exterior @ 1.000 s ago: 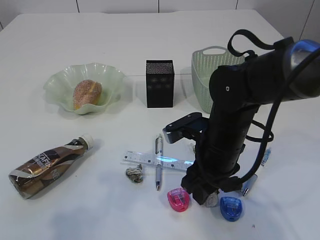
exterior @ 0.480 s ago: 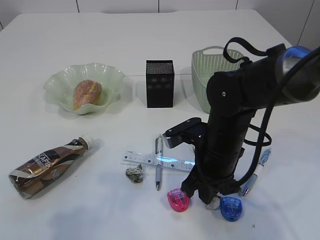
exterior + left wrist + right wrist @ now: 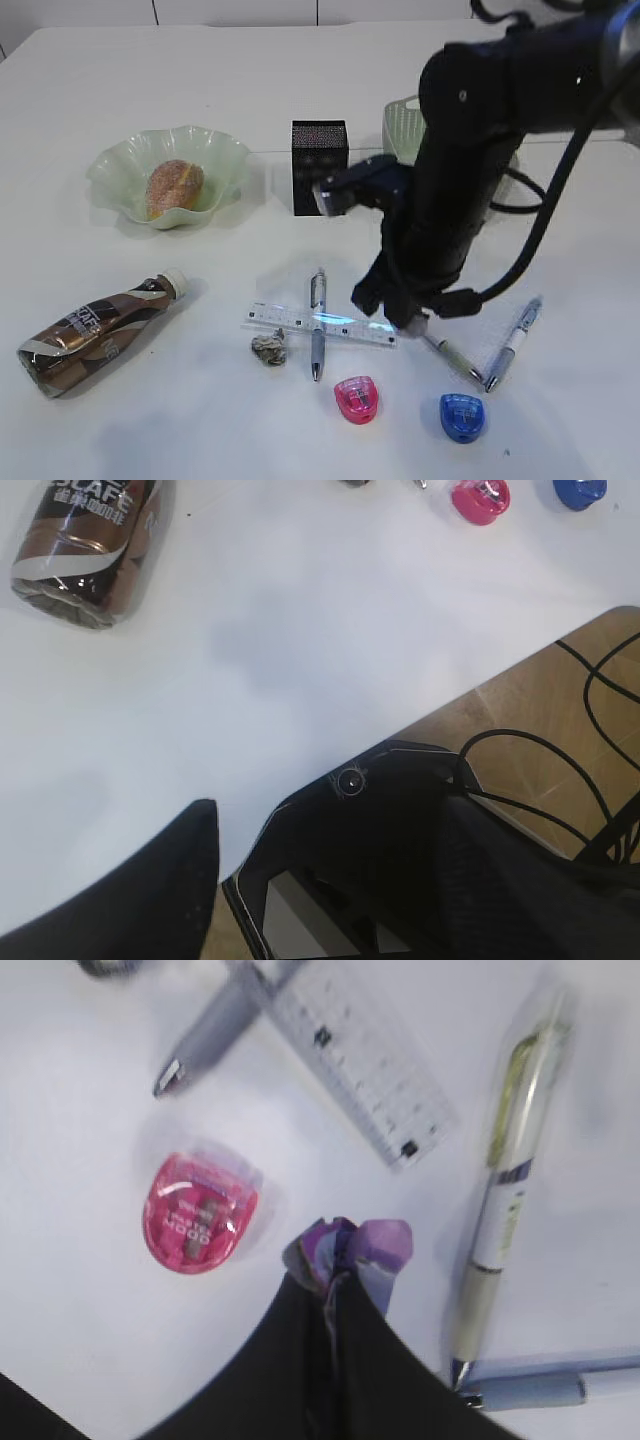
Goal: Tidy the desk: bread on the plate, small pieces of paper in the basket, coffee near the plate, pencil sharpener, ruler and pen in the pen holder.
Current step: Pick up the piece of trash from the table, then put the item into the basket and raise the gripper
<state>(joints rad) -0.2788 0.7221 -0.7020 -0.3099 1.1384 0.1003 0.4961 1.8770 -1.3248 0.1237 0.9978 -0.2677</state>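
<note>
The right arm [image 3: 470, 170] was matte black and bulky. Black cables looped off it. A round screw [image 3: 350, 780] showed on the left arm's black housing

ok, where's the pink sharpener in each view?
Exterior: pink sharpener low centre, on the table below the ruler.
Left wrist: top edge, right of centre.
Right wrist: left of centre, beside the jaws pinching a paper scrap.
Shared landmark: blue sharpener to its right in the exterior and left wrist views.

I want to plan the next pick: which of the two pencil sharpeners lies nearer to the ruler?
The pink pencil sharpener. It lies just below the clear ruler's right half, close to the grey pen's tip, while the blue pencil sharpener lies farther right, toward the table's front edge.
</note>
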